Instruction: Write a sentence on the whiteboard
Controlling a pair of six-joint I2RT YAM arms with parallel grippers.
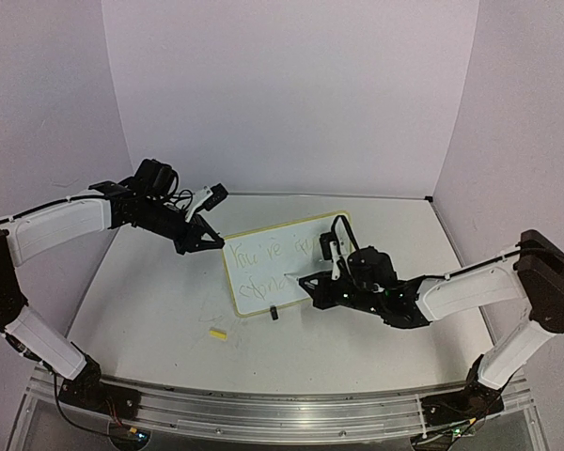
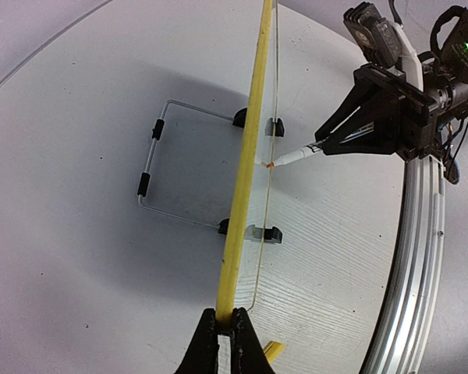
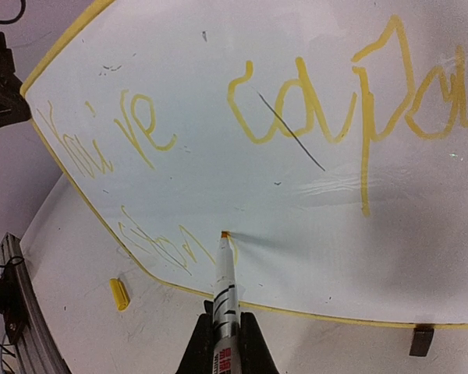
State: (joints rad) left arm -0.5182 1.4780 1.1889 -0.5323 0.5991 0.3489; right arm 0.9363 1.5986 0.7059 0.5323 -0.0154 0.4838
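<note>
Sentence [image 3: 364, 140] end beyond right edge

Smooth, glossy white whiteboard [image 3: 312, 202] catching soft reflections; its yellow rim [image 2: 249, 140] looks like plastic. Behind it stands a thin, shiny metal wire stand [image 2: 143, 185]. The white desk [image 2: 327, 257] is matt with a faint wood-grain texture, edged by a ribbed, brushed-metal rail [image 2: 421, 257].

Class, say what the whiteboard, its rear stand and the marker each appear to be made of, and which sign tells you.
The whiteboard: probably glossy coated board or plastic, since glare streaks its white face. Its stand: likely thin bare metal wire, grey and shiny, with black sleeves. The marker: seemingly smooth white plastic barrel with printed label; soft-looking yellow-stained tip, perhaps felt.
</note>
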